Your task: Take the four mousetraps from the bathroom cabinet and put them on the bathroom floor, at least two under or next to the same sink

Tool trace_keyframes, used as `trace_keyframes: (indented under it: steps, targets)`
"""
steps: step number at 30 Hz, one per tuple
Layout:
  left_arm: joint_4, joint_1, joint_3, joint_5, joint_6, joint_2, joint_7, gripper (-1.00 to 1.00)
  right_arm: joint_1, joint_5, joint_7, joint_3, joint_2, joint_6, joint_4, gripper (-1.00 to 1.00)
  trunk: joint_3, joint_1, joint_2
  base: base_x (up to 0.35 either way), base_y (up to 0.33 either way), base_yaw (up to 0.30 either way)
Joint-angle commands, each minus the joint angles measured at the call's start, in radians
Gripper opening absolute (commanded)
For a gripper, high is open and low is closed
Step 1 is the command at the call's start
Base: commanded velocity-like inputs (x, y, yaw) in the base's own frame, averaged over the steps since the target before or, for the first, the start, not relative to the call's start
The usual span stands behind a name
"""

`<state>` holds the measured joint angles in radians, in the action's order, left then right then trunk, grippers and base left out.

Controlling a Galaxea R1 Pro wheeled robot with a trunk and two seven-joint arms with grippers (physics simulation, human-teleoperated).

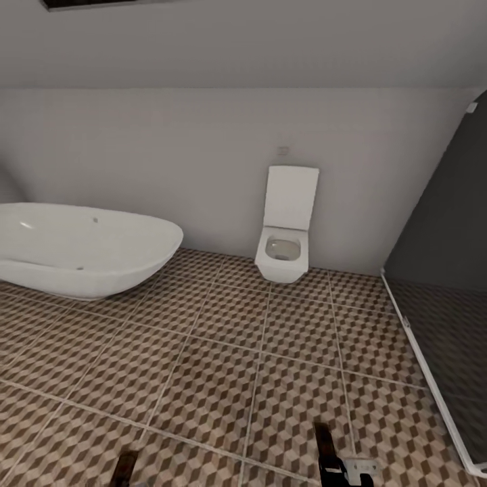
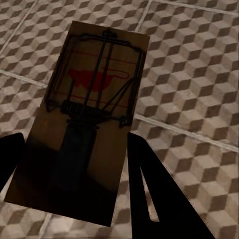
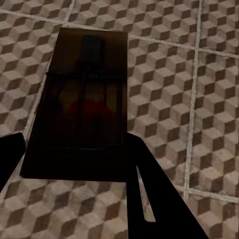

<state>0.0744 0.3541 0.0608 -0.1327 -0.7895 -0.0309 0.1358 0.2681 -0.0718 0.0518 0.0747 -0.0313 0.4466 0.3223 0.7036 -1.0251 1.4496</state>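
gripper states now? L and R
Left gripper: shut on a flat brown wooden mousetrap with red mark.
Right gripper: shut on another brown wooden mousetrap, darker in shadow.

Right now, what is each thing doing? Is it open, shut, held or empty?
Toilet: lid up, bowl open.
Bathtub: empty, standing on the bathroom floor.
Left claw: shut on a mousetrap, held above the tiles.
Left mousetrap: held, red mark facing the camera.
Right claw: shut on a mousetrap.
Right mousetrap: held, in shadow.
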Motion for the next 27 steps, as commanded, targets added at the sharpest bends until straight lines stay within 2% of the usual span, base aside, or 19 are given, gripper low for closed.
trace_keyframes:
  steps: [1,27]
  targets:
    - [0.004,0.002,0.007,-0.005,-0.005,0.000,0.004,-1.00,0.000,-0.008,0.005,0.008,-0.001,0.003,0.000,-1.00,0.001,0.000,0.000,0.000,0.000,0.290]
    - [0.004,0.002,0.007,-0.005,-0.005,0.001,0.004,-1.00,0.000,-0.007,0.005,0.008,-0.001,0.003,0.000,-1.00,0.001,0.000,0.000,0.000,0.000,0.290]
